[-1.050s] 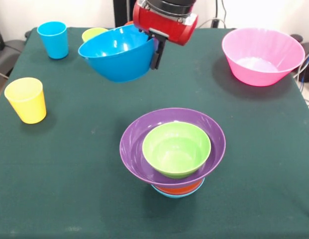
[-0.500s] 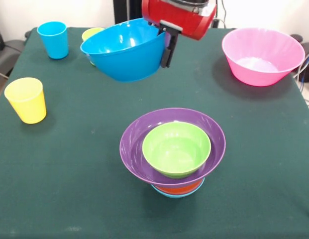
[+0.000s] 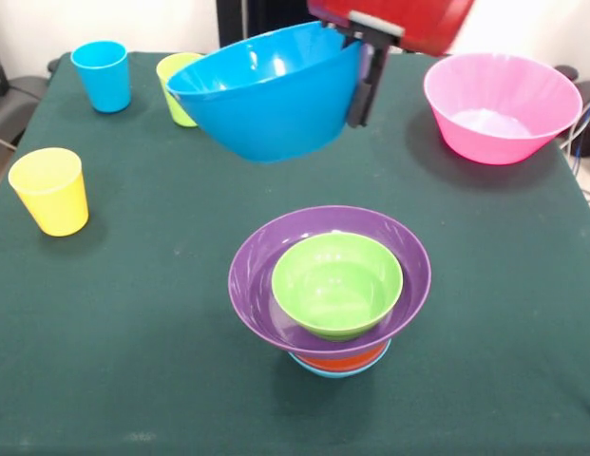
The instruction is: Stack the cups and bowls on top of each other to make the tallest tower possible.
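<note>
— Where was the deep, glossy blue plastic bowl?

— Aloft over the green-clothed bench, tilted, its rim clamped at one side by the black pincer under the red arm. The pincer was clenched on that rim.

— And the tower?

— Nearer the camera, standing on the bench: a small lime-green round bowl sat inside a wide purple plastic bowl, with an orange bowl and a light-blue bowl showing beneath.

— The rest?

— A large pink plastic bowl stood well apart at one far corner. A yellow tapered plastic cup, a blue cup and a lime-green cup stood upright along the other side, the green one partly hidden behind the raised bowl.
</note>
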